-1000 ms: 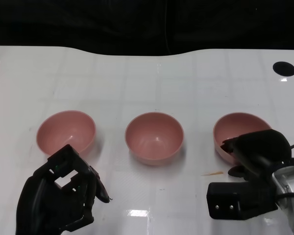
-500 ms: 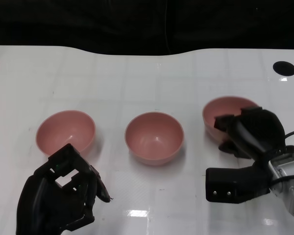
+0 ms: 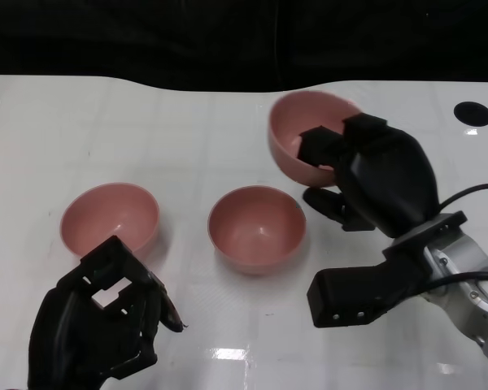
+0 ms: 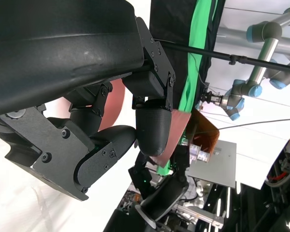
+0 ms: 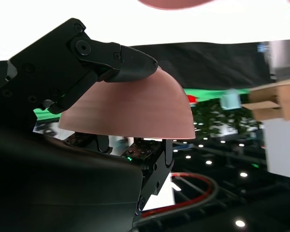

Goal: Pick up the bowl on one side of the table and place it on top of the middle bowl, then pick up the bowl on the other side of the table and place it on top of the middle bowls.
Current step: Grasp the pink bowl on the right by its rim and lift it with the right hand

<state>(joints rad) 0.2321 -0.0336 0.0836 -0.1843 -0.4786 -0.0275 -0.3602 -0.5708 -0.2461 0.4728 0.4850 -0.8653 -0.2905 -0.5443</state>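
My right hand (image 3: 366, 175), grasping the right bowl (image 3: 302, 134), has lifted it off the desk (image 3: 187, 122) toward the middle bowl (image 3: 256, 227), so stacking comes next.

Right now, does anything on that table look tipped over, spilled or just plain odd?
Only one thing: the pink bowl in the right hand is lifted off the table and held about upright, opening toward the camera. That looks like carrying, not an accident. The middle bowl and left bowl sit upright, nothing spilled.

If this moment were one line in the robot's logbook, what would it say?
phase: carrying first bowl | right hand: holds lifted pink bowl, about level | left hand: idle, empty | middle bowl: unstacked | left bowl: on table
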